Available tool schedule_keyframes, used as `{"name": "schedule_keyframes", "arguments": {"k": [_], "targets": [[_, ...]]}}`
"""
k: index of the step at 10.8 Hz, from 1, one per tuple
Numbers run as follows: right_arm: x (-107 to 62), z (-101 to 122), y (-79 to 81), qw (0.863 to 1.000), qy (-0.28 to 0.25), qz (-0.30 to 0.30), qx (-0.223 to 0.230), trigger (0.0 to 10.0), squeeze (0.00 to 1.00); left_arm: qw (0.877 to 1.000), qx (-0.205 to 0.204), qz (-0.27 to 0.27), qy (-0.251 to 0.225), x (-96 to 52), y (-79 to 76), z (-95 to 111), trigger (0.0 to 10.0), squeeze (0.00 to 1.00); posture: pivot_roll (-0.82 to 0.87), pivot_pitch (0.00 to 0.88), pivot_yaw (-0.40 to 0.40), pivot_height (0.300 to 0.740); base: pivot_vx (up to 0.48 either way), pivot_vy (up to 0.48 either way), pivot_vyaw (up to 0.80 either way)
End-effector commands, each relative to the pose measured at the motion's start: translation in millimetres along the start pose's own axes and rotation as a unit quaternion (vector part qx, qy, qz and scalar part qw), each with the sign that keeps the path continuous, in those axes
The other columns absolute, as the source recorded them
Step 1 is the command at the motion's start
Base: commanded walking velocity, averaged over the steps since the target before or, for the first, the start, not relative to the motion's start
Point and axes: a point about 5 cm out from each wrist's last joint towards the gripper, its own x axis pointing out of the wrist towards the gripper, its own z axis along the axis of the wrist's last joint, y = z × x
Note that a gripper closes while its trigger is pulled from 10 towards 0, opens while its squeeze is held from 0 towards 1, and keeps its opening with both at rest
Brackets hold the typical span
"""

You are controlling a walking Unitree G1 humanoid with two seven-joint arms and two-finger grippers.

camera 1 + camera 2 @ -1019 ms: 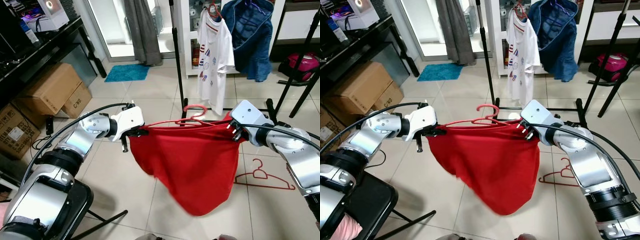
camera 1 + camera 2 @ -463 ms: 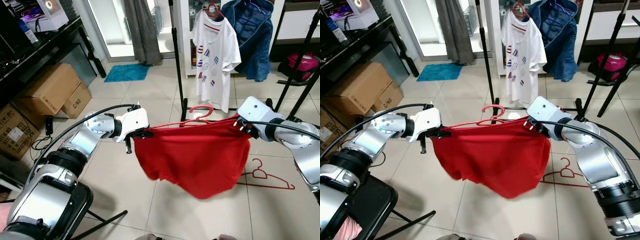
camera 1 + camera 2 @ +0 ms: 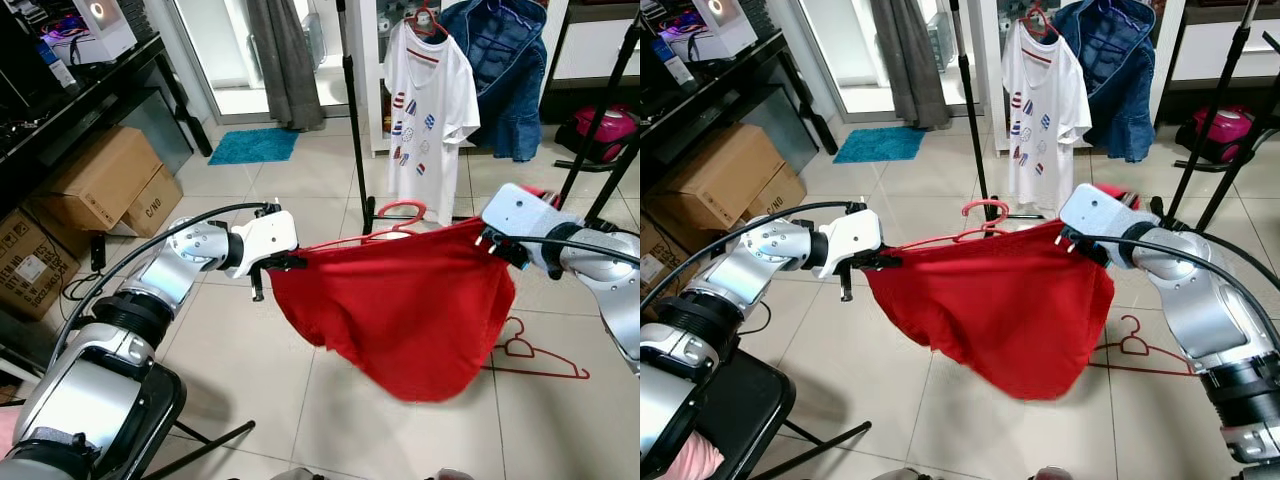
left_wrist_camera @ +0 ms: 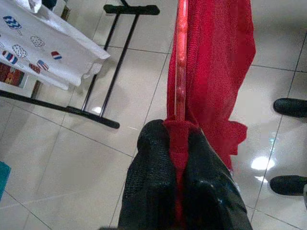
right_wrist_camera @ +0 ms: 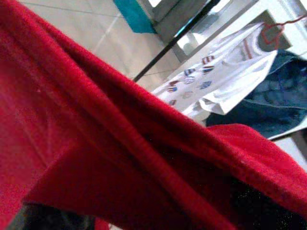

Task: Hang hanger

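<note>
Both claws stretch the red shirt [image 3: 400, 310] — left claw [image 4: 175, 143] also pinches its hanger [image 4: 181, 62].

white T-shirt [image 3: 428, 95] | denim jacket [image 3: 508, 70] | 2 cardboard boxes [image 3: 108, 180] | teal mat [image 3: 254, 145]

the way ahead is blocked by a black rack pole [image 3: 352, 110] and its floor bar [image 4: 130, 9], with a white t-shirt [image 3: 430, 90] and a denim jacket [image 3: 505, 70] hung just behind. open tile floor [image 3: 290, 175] is seen to the left of the pole. cardboard boxes [image 3: 105, 180] are stacked well off to the left (a spare hanger [image 3: 530, 352] lies on the floor, right side).
</note>
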Motion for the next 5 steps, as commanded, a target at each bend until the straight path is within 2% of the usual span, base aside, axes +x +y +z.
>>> {"name": "schedule_keyframes", "arguments": {"k": [1, 2, 5], "targets": [[-6.7, 6, -22.8, 0.999, -0.006, -0.049, -0.019, 10.0, 1.00, 0.999, -0.019, 0.011, 0.042, -13.1, 3.1, -18, 0.0, 0.00, -0.17, 0.000, 0.206, 0.740, 0.000, 0.000, 0.00], [-7.9, 6, -18.5, 0.998, -0.011, -0.014, -0.061, 10.0, 1.00, 0.999, -0.017, 0.011, 0.050, -14.6, 3.5, -19, 0.0, 0.00, -0.17, 0.000, 0.207, 0.740, 0.000, 0.000, 0.00], [-9.7, 1, -7.8, 0.993, -0.006, 0.045, -0.108, 10.0, 1.00, 0.998, -0.014, 0.029, 0.053, -18.3, 9.1, -19, 0.0, 0.00, -0.17, 0.000, 0.207, 0.740, 0.000, 0.000, 0.00]]}}
